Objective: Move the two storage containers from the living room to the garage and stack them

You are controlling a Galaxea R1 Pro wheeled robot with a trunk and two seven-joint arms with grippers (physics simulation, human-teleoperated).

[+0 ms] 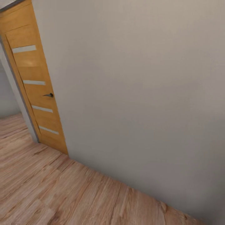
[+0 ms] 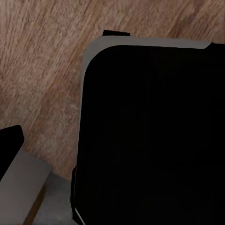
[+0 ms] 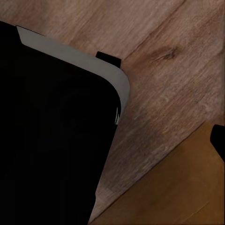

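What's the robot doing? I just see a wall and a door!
Right now nothing is being handled. The robot is facing a plain grey wall on a light wood plank floor, with an orange wooden door at the left. Both wrist cameras look down past the robot's black base at that floor. It seems to be on its way somewhere.

One door (image 1: pixel 36 84) is seen at the left of the head view, fitted with one handle (image 1: pixel 49 95) and four pale horizontal strips. One plain wall (image 1: pixel 140 93) and one wood plank floor (image 1: pixel 62 193) are counted beside it.
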